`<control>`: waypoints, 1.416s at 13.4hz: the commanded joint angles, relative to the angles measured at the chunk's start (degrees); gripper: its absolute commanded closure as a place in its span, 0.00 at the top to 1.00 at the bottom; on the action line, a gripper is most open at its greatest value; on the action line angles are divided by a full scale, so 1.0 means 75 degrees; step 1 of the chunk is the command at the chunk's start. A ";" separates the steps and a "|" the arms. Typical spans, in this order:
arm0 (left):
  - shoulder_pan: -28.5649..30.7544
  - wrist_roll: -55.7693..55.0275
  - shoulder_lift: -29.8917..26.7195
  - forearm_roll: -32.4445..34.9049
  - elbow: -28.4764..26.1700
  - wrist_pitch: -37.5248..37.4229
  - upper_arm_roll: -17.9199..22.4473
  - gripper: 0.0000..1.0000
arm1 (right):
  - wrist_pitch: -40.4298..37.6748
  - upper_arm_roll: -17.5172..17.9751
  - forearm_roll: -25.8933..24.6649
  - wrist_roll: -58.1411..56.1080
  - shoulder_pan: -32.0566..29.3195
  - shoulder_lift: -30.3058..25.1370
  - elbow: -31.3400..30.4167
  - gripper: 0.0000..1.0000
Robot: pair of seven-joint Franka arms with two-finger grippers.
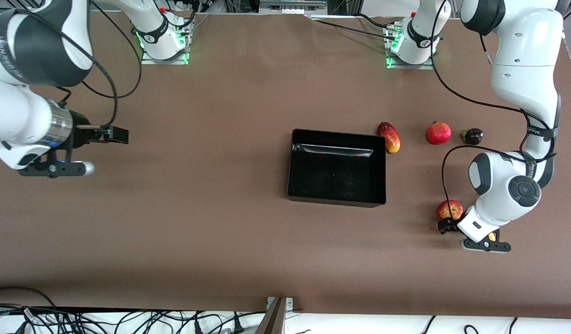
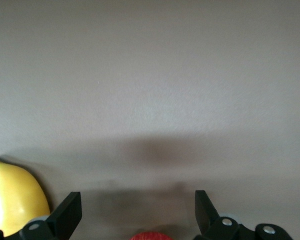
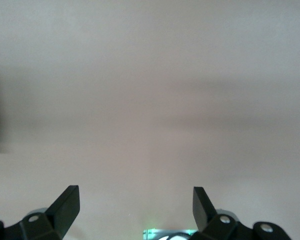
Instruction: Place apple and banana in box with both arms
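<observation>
From the front, the black box [image 1: 336, 168] sits mid-table [image 1: 211, 208] with a mango [image 1: 390, 137], pomegranate [image 1: 439, 133] and dark fruit [image 1: 472, 136] in a row toward the left arm's end, while the left end effector [image 1: 447, 226] hangs low just beside the apple [image 1: 449, 209] and the right end effector [image 1: 116, 134] waits over bare table at the right arm's end. The left wrist view shows that end effector's fingers [image 2: 67, 215] spread wide and empty, the apple [image 2: 151, 236] between them and the banana [image 2: 15, 200] just beside one finger. The right wrist view shows its fingers [image 3: 65, 207] spread wide over bare table, gripping nothing.
</observation>
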 commanded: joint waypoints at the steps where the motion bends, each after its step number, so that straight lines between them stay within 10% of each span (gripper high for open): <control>1: 0.0148 0.0097 -0.0195 0.0156 -0.0814 0.0625 -0.0003 1.00 | 0.0699 -0.0276 -0.0108 -0.0567 0.0156 -0.0204 -0.0690 1.00; 3: 0.0148 0.0097 -0.0230 0.0156 -0.0932 0.0626 -0.0003 1.00 | 0.1250 0.0154 -0.0340 -0.0639 -0.0099 -0.0787 -0.1404 1.00; 7: 0.0148 0.0062 -0.0628 0.0156 -0.1447 0.0626 -0.0015 1.00 | 0.2000 0.3478 -0.1804 -0.0558 -0.2779 -0.1679 -0.2330 1.00; 11: 0.0148 0.0015 -0.1038 0.0156 -0.2033 0.0626 -0.0015 1.00 | 0.3955 0.5296 -0.1900 -0.0569 -0.4654 -0.3131 -0.4789 1.00; 15: 0.0137 -0.0206 -0.1051 0.0144 -0.2198 0.0602 -0.0027 1.00 | 0.3622 0.5583 -0.1947 -0.0616 -0.5139 -0.3695 -0.5122 1.00; 19: 0.0031 -0.1003 -0.1039 0.0144 -0.2187 0.0579 -0.0050 0.50 | 0.3396 0.5536 -0.2263 -0.0616 -0.5222 -0.3802 -0.4970 1.00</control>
